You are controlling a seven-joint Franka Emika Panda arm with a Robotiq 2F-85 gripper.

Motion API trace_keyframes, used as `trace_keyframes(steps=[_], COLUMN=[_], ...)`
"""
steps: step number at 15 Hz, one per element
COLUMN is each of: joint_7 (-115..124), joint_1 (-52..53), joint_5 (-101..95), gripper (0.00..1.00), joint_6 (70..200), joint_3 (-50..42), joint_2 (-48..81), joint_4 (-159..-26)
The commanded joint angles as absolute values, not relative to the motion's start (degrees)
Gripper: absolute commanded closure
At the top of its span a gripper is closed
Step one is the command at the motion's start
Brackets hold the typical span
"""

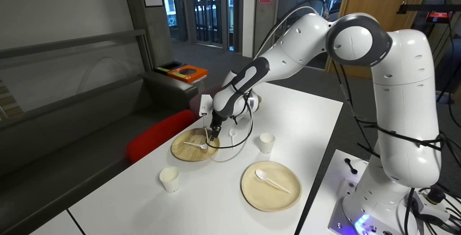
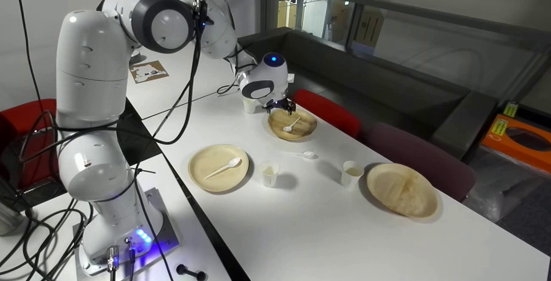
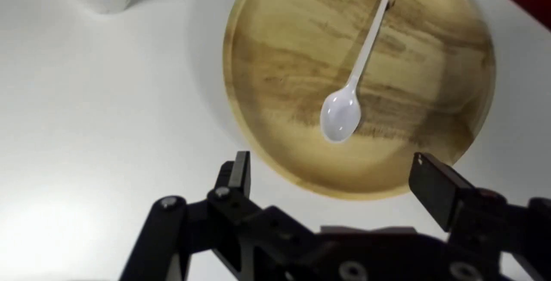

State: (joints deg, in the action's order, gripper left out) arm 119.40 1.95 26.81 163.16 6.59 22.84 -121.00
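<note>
gripper (image 3: 330, 160) is spread wide at the rim of the wooden plate (image 3: 275, 113), white spoon (image 3: 341, 115) lying on that plate, bowl end toward gripper, white cup (image 1: 170, 180) at plate's near left in an exterior view.

Looks like smooth wood in the plate (image 3: 284, 134), strongly grained, with a soft sheen. Looks like glossy, smooth plastic in the spoon (image 3: 340, 116) upon it, bright with highlights. Mostly matt on the gripper (image 3: 331, 160), with shiny metal screw heads (image 3: 222, 192). Smooth and satiny over the table (image 3: 64, 121), throwing back a blurred glare. Glossy and hard-looking along the arm's shell (image 1: 405, 112); dull, leather-like on the sofa (image 1: 72, 120).
</note>
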Motion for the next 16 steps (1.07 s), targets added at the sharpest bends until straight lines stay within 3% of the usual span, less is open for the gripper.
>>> trace_keyframes(steps=[1, 6, 16], joint_7=[111.5, 107.6, 109.1], joint_1=[-1.6, -3.3, -1.9], joint_5=[27.9, 29.0, 27.9], gripper=[0.00, 0.00, 0.00], joint_6=[149.6, 132.9, 134.7], joint_3=[6.2, 1.5, 0.4], joint_2=[13.5, 11.1, 12.3], joint_4=[-127.4, -124.2, -124.2])
